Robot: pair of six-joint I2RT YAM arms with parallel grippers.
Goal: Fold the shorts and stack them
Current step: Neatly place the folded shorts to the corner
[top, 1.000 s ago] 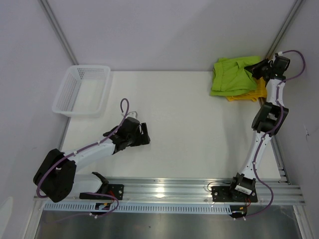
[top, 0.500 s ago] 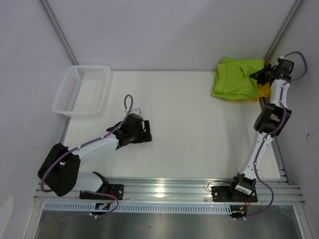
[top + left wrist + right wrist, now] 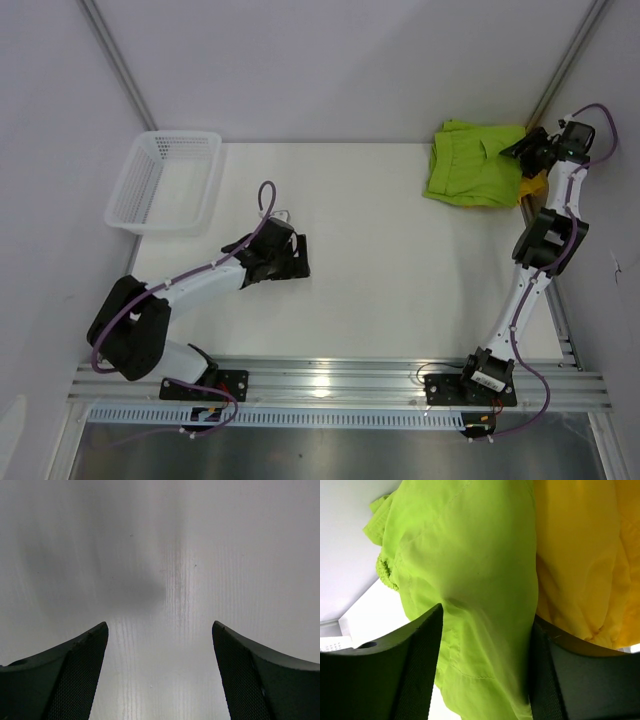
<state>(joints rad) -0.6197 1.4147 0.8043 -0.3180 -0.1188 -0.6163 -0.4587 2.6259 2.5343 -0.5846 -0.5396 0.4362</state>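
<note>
Right gripper (image 3: 485,612) fingers apart around lime green shorts (image 3: 465,545): pinch top layer only, not yellow shorts (image 3: 585,555). Left gripper (image 3: 160,627) fingers apart, empty.

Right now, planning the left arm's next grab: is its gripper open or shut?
Open: the left wrist view shows the left gripper spread wide, with only bare table between its fingers.

The lime green shorts (image 3: 470,555) are seen crumpled between the spread fingers of the right end effector (image 3: 485,650). The bright yellow shorts (image 3: 580,555) are partly overlapped by them, bunched just beside it.
</note>
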